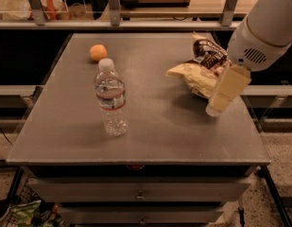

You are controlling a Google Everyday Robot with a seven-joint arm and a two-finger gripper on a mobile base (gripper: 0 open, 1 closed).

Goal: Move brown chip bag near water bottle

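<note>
Grey table [150,131]: chip bag [198,72] lying crumpled at far right, well apart from bottle [111,98] standing upright left of centre, orange fruit [98,52] just behind bottle; gripper [219,102] hanging at the bag's near right edge, its grip impossible to tell.

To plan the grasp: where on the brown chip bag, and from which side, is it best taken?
Probably its raised, crumpled cream fold, from above on the right: the brown chip bag lies slumped on the table, and the gripper hangs at that right edge.
</note>
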